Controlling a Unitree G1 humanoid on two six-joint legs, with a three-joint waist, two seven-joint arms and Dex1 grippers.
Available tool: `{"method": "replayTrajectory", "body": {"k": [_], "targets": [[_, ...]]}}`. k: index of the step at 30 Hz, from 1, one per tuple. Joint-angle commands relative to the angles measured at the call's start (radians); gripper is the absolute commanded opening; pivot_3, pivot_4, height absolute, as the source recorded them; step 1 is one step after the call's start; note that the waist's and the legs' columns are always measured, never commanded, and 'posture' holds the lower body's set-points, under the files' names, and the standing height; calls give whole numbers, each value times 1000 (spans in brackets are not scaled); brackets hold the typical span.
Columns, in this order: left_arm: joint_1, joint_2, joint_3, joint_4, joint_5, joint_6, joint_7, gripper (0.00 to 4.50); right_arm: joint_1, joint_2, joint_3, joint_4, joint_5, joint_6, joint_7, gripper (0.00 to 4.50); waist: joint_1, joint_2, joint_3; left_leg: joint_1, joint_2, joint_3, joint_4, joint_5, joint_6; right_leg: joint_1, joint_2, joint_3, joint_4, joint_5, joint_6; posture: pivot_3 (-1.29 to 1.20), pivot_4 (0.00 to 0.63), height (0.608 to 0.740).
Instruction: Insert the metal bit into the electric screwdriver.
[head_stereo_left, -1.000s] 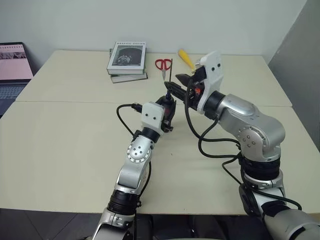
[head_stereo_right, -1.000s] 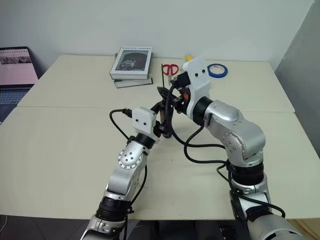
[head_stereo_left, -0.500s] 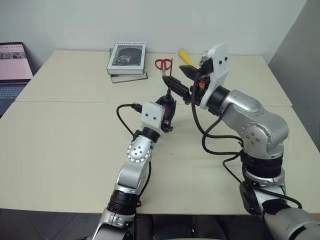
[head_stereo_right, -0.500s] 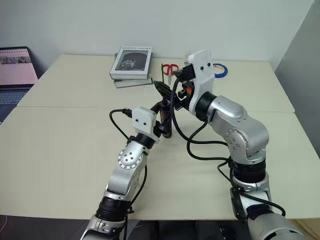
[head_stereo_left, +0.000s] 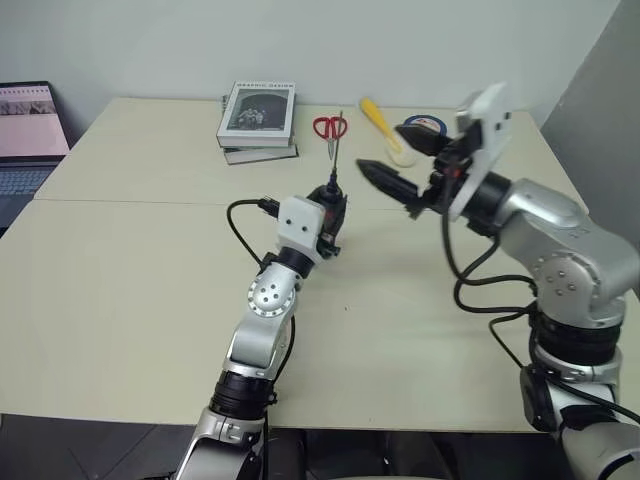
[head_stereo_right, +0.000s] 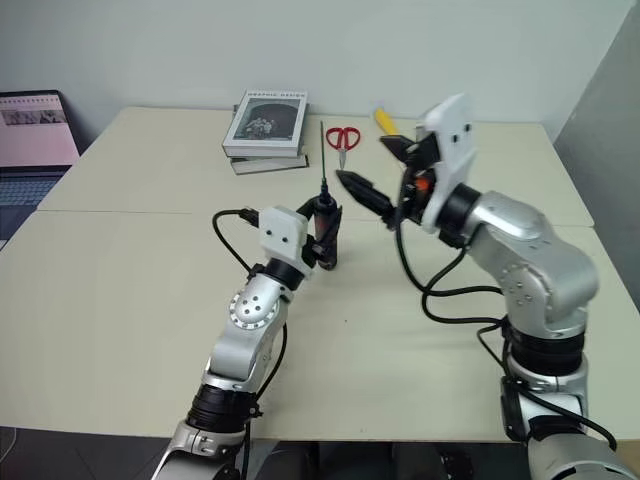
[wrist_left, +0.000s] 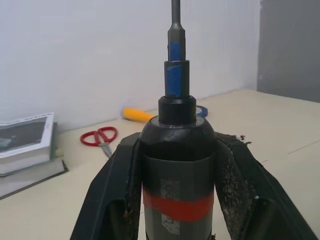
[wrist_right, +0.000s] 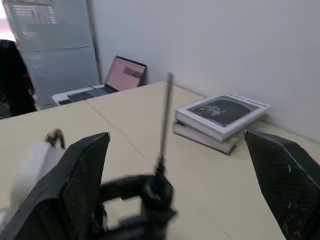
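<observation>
while the table (head_stereo_left: 120, 300) carries every loose item, the risks in this figure lie with the two arms above it. right gripper (head_stereo_left: 404, 165): jaws spread wide and empty, standing beside and well apart from the tool, its lower finger pointing toward the shaft. left gripper (wrist_left: 175, 165): jaws clamped on the electric screwdriver (head_stereo_right: 326, 232), held upright over the table near its middle seam, red band between the pads and blue tip uppermost. metal bit (head_stereo_right: 322, 152): stands straight up out of the blue tip, apparently seated, so the task looks all but finished; how deep it sits cannot be told.

likely faults, by judgement. (1) a sweep of the open right fingers back across the shaft could knock the thin bit askew or lever it out of its socket, since it rises unsupported above the tool. (2) if the bit is only shallowly seated, tilting or lowering the tool could let it slide out and roll on the table. (3) a loosened left grip would drop the slim round body, which would roll. books (head_stereo_left: 254, 112), scissors (head_stereo_left: 328, 128), yellow-handled tool (head_stereo_left: 378, 118) and blue tape roll (head_stereo_left: 424, 126) lie along the far edge, clear of both arms.
</observation>
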Motion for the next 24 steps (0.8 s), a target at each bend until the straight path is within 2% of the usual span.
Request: {"method": "replayTrajectory", "body": {"k": [1,3,7,12,14,17,22,24], "targets": [[-84,26,25,-55,-24,0,-34,1657,72,-130,-106,-85,57,8,79,4500,6,0,0,0,0,0,0,0,0,0,0,0,0,0,0,0,150,740],[-145,91,41,-60,-23,27,-90,1657,150,-220,-163,-120,87,14,131,4500,17,-1,1,-1,0,0,0,0,0,0,0,0,-1,0,0,0,150,740],[-281,307,-4,28,42,100,-268,1657,283,-366,-211,-200,131,-8,243,4500,14,-1,1,-2,0,0,0,0,0,-2,0,0,0,0,0,0,150,740],[-421,493,-144,132,103,202,-570,1656,390,-484,-259,-240,140,-39,342,4500,16,-1,1,-2,0,1,-1,0,0,-2,0,0,0,-3,5,0,150,740],[-456,537,-209,162,121,226,-688,1656,410,-516,-264,-249,148,-48,368,4500,15,-1,1,-2,0,2,0,0,0,-2,0,1,0,-4,4,0,150,740],[-514,562,-303,235,159,185,-839,1656,417,-553,-233,-269,122,-90,390,4500,16,-1,1,-2,0,2,0,0,0,-2,0,1,0,-5,4,0,150,740],[-564,548,-366,334,201,120,-927,1654,409,-557,-166,-269,90,-110,354,4500,17,-3,2,-3,0,2,0,0,0,-4,0,0,0,-6,3,0,150,740],[-595,507,-414,419,222,83,-974,1654,435,-579,-121,-287,56,-117,362,4500,17,-3,2,-3,0,2,0,0,0,-4,0,0,0,-6,2,0,150,740]]}}
